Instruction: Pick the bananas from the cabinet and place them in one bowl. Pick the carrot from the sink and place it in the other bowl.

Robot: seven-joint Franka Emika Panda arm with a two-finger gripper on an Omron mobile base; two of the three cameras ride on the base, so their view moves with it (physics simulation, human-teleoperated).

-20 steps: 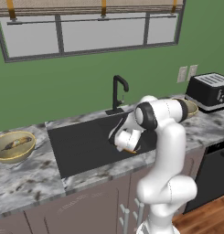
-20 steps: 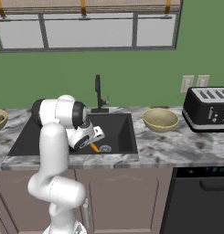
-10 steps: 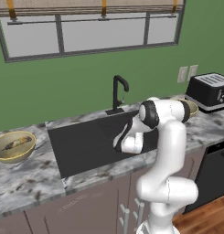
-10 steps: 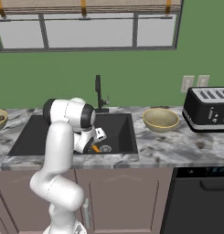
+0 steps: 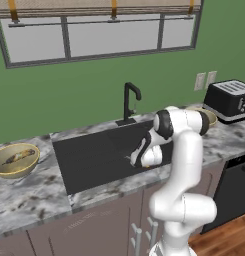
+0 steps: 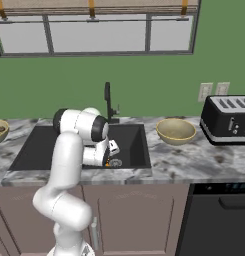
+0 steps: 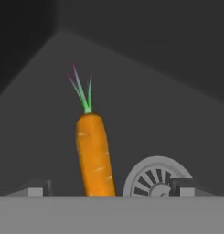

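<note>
Carrot pickup: my gripper point(image 7: 109, 191) is spread over the carrot point(image 7: 94, 153) beside the sink point(image 5: 94, 155) drain point(image 7: 152, 178); next, descend and pinch.

Carrot point(image 7: 94, 153) in sink point(image 7: 168, 109), beside drain point(image 7: 152, 178)

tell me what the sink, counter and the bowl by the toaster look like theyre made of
Sink: matte black, no glints, perhaps composite or coated metal; its drain looks like silver metal.
Counter: grey-white veined mottling, likely marble or granite.
Bowl: smooth tan-yellow with a brighter rim, maybe glazed ceramic or plastic.
</note>
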